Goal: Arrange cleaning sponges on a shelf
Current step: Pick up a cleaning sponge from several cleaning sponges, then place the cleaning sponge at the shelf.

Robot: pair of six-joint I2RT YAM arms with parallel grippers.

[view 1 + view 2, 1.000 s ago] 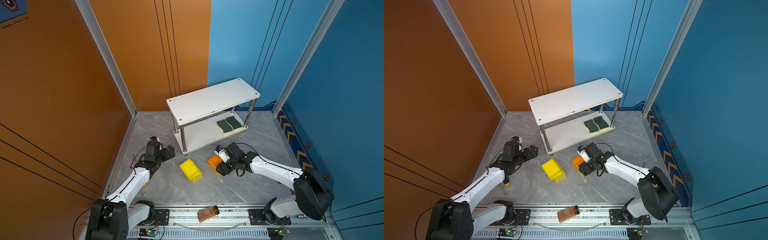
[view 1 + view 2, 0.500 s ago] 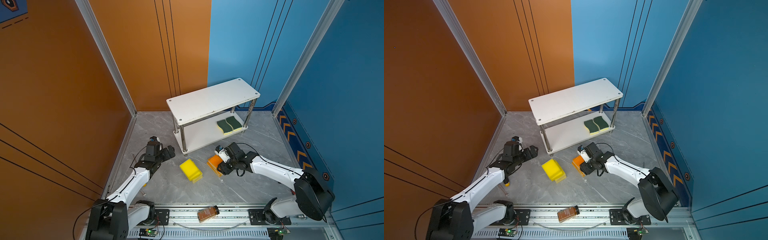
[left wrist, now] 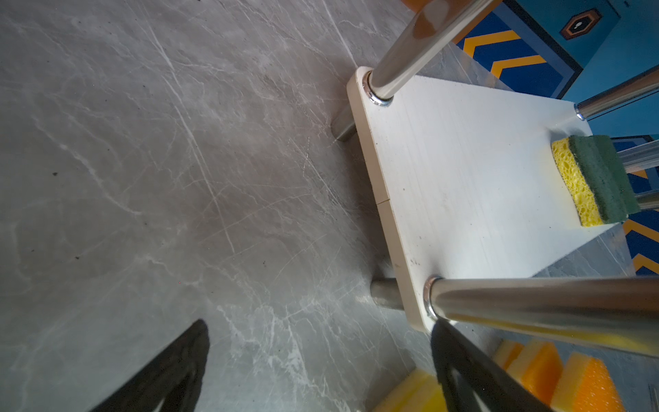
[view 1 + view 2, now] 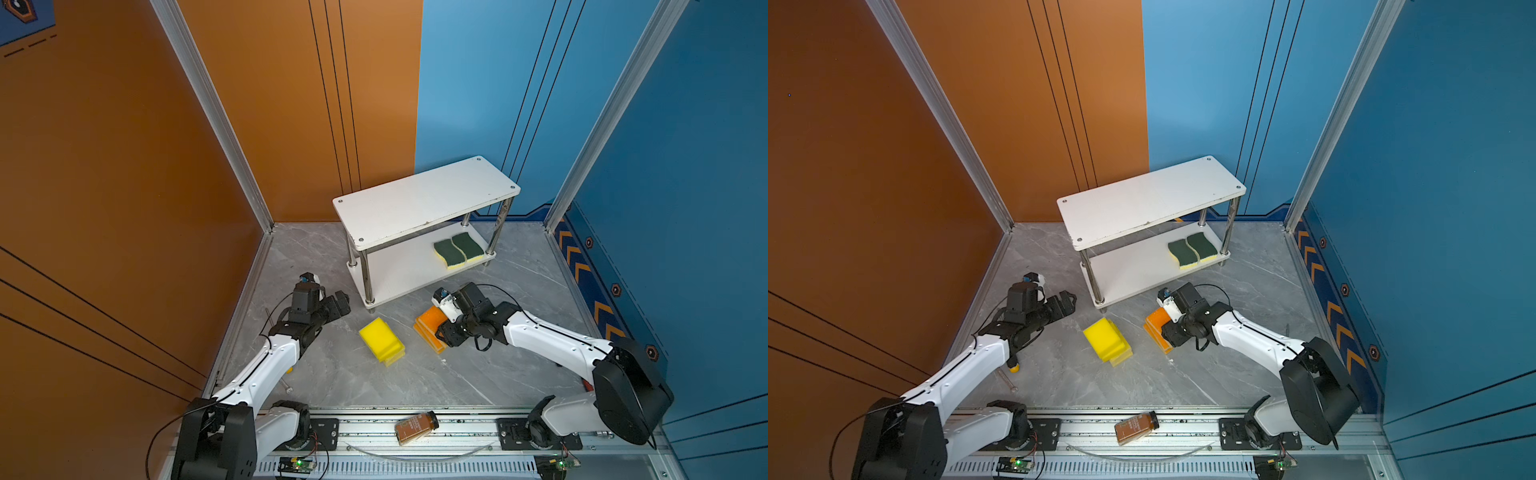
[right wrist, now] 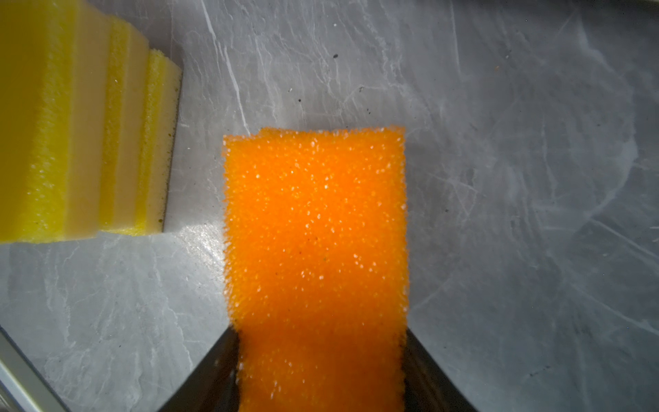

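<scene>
Fig. | Left arm: reaching toward the shelf (image 4: 424,199) corner; left gripper (image 4: 340,302) fingers (image 3: 167,374) spread apart | Right arm: low before the shelf; right gripper (image 4: 442,325) pinching the orange sponge (image 5: 315,232)

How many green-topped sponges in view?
2. One green-topped sponge and a second lie side by side on the lower board of the shelf, at its robot-right end. The top board could hide more.

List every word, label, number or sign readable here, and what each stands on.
No text is legible.
Brown bottle: label print too small to read.
Orange chevrons and hexagon emblem on the blue wall strip: no lettering.
Poster corner: part of a hexagon emblem, no words.
Shelf, orange sponge: no print seen.
</scene>
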